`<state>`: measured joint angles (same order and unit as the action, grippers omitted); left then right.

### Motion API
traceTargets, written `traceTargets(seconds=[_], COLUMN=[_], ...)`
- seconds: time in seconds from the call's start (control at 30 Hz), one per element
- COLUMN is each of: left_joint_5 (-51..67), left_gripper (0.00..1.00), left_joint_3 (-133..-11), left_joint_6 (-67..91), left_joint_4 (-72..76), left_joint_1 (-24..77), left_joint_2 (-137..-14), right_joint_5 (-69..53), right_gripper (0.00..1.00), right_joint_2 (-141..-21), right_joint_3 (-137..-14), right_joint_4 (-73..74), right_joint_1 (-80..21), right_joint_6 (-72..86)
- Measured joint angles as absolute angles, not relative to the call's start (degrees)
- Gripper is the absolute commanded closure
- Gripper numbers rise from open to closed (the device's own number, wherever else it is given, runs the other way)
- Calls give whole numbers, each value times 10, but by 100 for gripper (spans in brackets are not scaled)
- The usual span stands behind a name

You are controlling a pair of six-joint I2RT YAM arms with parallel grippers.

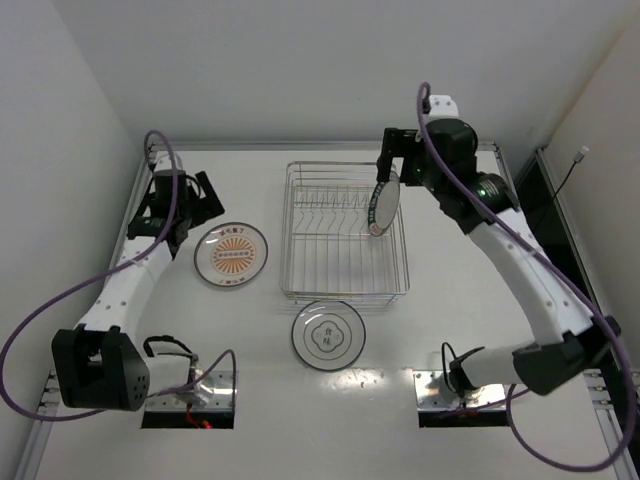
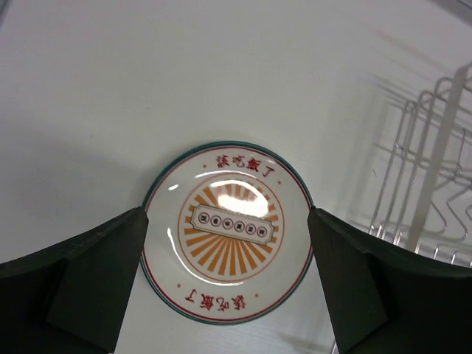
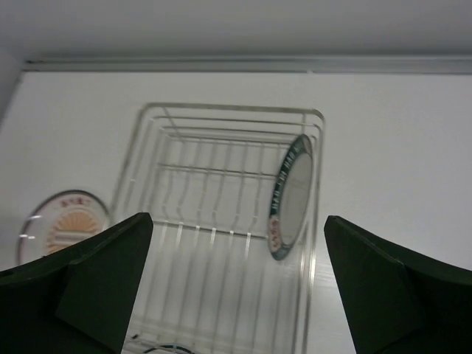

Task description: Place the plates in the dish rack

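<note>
The dish rack [image 1: 345, 294] stands mid-table. The teal-rim plate [image 1: 383, 205] stands on edge inside it, at its right side. My right gripper [image 1: 397, 165] is open just above and behind that plate, not touching it. In the right wrist view the plate [image 3: 290, 195] leans by the rack's [image 3: 228, 109] right wall, ahead of the open gripper [image 3: 236, 295]. The orange sunburst plate [image 1: 231, 254] lies flat left of the rack. My left gripper [image 1: 188, 212] is open over its far-left edge. In the left wrist view the plate [image 2: 228, 232] lies between the spread fingers [image 2: 88, 280]. The white emblem plate [image 1: 328, 335] lies flat in front of the rack.
White walls close in the table on the left, back and right. The rack's wires [image 2: 431, 169] show at the right of the left wrist view. The orange plate [image 3: 63, 228] shows at the left of the right wrist view. Cables trail from both arm bases at the near edge.
</note>
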<state>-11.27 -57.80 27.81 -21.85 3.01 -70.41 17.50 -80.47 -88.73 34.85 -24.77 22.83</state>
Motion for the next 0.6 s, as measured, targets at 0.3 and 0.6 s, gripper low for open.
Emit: traceTargets(seconds=[0.3, 0.6], left_joint_5=[89, 223], left_gripper=[0, 8], left_joint_3=[-517, -423], left_joint_6=[340, 372], left_joint_4=[-184, -124], left_joint_1=[-154, -206], left_joint_2=[-776, -821], right_joint_5=[103, 87], right_gripper=[0, 0], right_joint_2=[-735, -739], right_joint_3=[-790, -774], right_joint_4=[220, 210], right_joint_1=[-261, -261], right_joint_6=[242, 242])
